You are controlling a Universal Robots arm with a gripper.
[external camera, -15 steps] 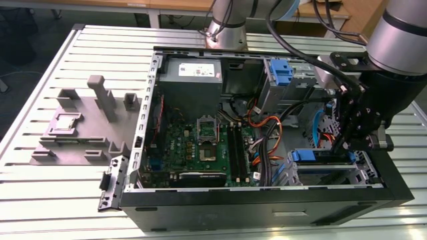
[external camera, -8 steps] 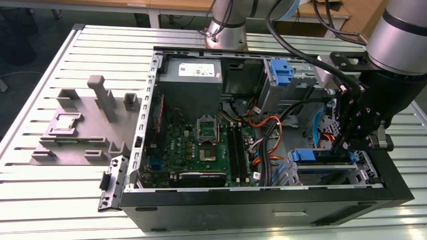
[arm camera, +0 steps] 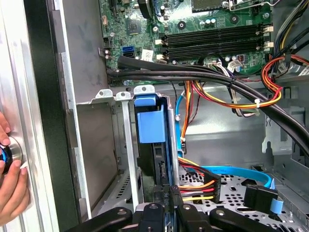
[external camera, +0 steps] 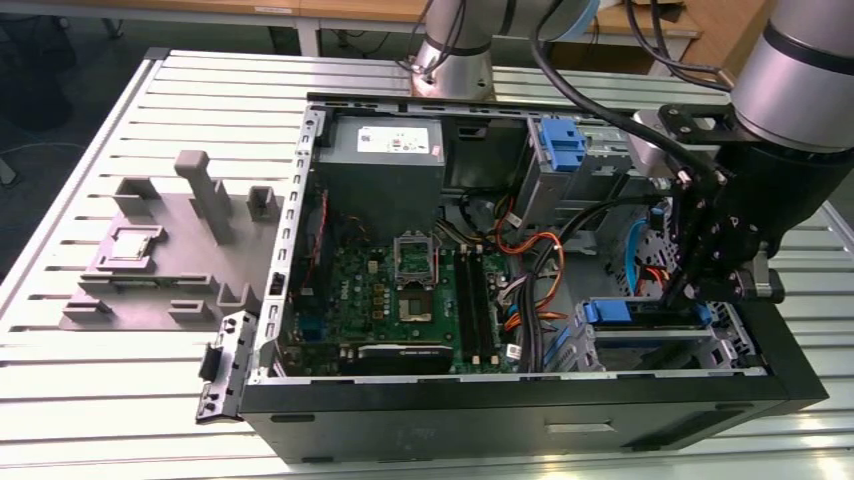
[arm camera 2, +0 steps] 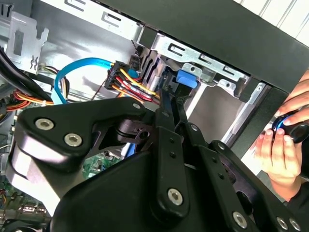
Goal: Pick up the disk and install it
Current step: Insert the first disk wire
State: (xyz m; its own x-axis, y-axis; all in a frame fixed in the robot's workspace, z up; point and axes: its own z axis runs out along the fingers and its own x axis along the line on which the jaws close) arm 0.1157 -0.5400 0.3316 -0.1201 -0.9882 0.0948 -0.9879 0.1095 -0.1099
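Currently one gripper [external camera: 703, 290], black linkage fingers pinched on the disk [arm camera: 153, 145], which stands on edge in the metal drive bay [arm camera: 126, 140] at the case's [external camera: 534, 420] front corner; its blue plastic bracket faces up. One green motherboard [external camera: 400, 290], one grey power supply [external camera: 384, 150]. One flat blue cable [arm camera 2: 72, 72], several braided wire bundles. Ribbed metal worktop [external camera: 120, 400]. Two hands [arm camera 2: 282, 154] outside the case.
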